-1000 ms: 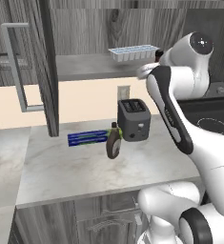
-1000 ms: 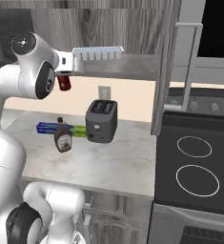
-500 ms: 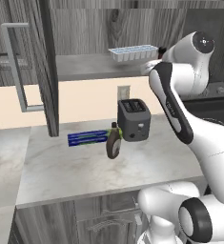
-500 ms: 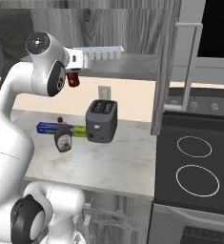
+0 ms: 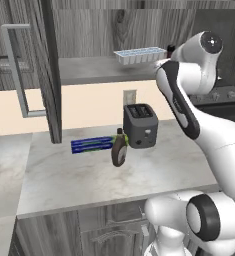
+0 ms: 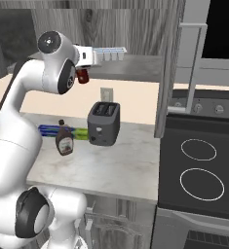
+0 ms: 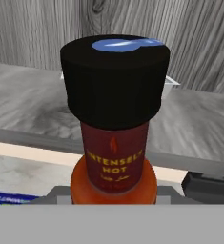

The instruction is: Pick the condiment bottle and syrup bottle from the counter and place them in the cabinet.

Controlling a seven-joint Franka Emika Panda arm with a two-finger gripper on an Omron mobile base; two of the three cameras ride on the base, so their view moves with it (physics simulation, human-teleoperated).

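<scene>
My gripper [image 6: 82,71] is shut on the condiment bottle [image 6: 82,76], a small red bottle held in the air just in front of the cabinet shelf [image 6: 135,68]. In the hand view the condiment bottle [image 7: 114,157] is close up, black cap towards the camera, with the grey shelf [image 7: 27,105] behind it. The syrup bottle [image 5: 120,149], brown with a dark cap, stands on the counter [image 5: 79,180] in front of the toaster; I also see the syrup bottle [image 6: 64,141] from the right. The cabinet [image 5: 89,70] is open.
A white ice tray [image 5: 139,54] lies on the shelf close to the held bottle. A dark toaster [image 5: 140,126] and a blue-green packet [image 5: 91,145] sit on the counter. An open cabinet door [image 5: 49,75] hangs left; another door [image 6: 172,68] and the stove [image 6: 199,165] are on the right.
The arm has carried the condiment bottle up and to the right, closer to the cabinet shelf. The syrup bottle and the other things have not moved.
</scene>
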